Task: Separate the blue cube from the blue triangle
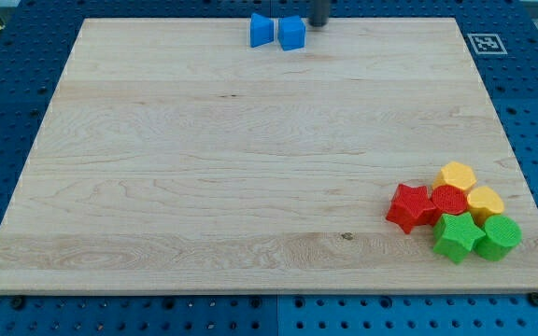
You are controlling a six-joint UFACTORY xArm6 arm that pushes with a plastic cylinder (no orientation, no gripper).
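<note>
The blue cube [292, 33] and the blue triangle [261, 31] sit side by side at the view's top edge of the wooden board [204, 168], almost touching, the triangle on the left. My rod comes down at the view's top and its tip [318, 24] is just right of the blue cube, close to it; I cannot tell whether it touches.
A cluster of blocks lies at the board's bottom right: a red star [410, 206], a red cylinder [448, 200], two yellow blocks [457, 175] [485, 200], a green star [457, 237] and a green cylinder [499, 236]. A marker tag [483, 42] is at top right.
</note>
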